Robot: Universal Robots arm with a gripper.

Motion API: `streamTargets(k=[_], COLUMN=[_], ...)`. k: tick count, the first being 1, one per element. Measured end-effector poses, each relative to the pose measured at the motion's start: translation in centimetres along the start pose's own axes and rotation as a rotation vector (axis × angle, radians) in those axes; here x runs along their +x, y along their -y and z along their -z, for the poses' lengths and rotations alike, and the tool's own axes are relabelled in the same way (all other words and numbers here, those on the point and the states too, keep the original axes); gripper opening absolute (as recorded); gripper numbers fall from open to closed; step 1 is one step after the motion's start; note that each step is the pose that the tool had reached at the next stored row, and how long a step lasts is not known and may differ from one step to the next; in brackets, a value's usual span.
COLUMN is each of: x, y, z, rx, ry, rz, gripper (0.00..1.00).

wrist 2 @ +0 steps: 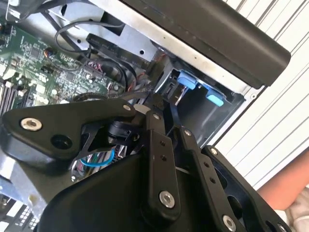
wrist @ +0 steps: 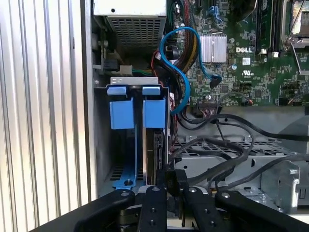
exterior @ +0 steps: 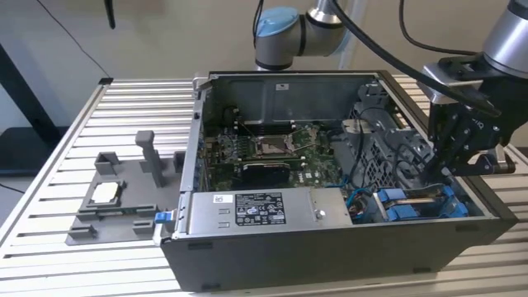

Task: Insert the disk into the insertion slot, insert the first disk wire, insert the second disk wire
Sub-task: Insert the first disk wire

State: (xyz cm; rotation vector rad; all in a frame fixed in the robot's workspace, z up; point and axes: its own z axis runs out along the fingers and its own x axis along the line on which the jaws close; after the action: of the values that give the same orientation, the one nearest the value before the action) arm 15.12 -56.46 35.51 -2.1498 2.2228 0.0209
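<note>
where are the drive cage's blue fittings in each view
Exterior view: blue fittings in the case's near corner, on the exterior view's right.
First wrist view: blue fittings side by side, between the case wall and the looping blue cable.
Second wrist view: blue fittings tucked under the dark case rim.
Shared landmark: the green motherboard.

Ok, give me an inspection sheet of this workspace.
Surface: slatted metal table, with the open computer case on it.
Job's things: disk looks seated edge-on in the insertion slot; wire hookup cannot be told.
Clutter: grey fixture beside the case.
Grippers: end effector low at the slot's mouth, among cables.
Cables: blue cable and black cables loose inside the case.
Surroundings: a person's arm beside the table slats.
</note>
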Motion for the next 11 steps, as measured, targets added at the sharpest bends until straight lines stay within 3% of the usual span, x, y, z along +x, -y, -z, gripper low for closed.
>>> streamTargets(k=[11], x=[0.42], y=[0.22], z=[-1.06], rx=[-0.0035], ry=[-0.0019], rz=[-0.016], gripper=[0.19])
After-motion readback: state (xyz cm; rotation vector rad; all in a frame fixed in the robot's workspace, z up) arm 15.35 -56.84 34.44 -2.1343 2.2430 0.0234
